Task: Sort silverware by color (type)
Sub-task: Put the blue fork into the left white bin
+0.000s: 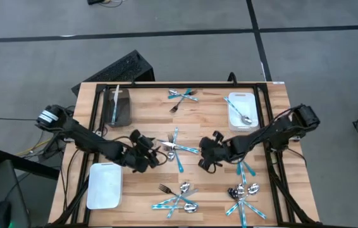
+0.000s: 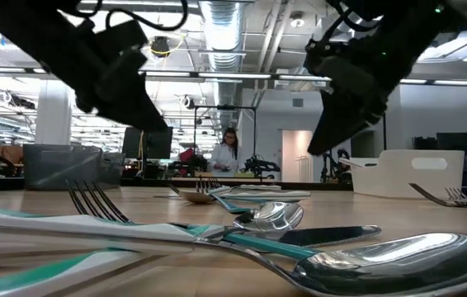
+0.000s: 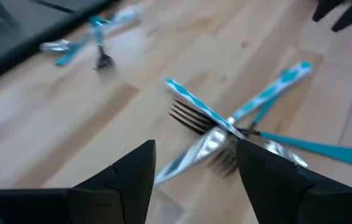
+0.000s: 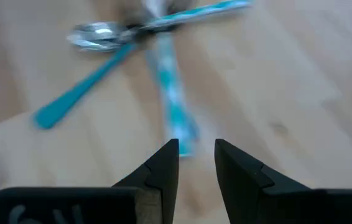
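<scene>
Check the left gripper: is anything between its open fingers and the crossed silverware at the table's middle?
Nothing visible. The left gripper, fingers open, faces the middle pile across bare wood. But the pieces overlap, so any one lies tangled with others. The right gripper hovers on the pile's far side, not between.

Wood table (image 1: 147,111): scattered silverware (image 1: 178,147), white bins (image 1: 105,185), dark bin (image 1: 120,106).

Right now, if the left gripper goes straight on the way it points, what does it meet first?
Probably the central silverware pile: the left gripper, fingers open, points at its silver fork. Depth is unclear.
</scene>
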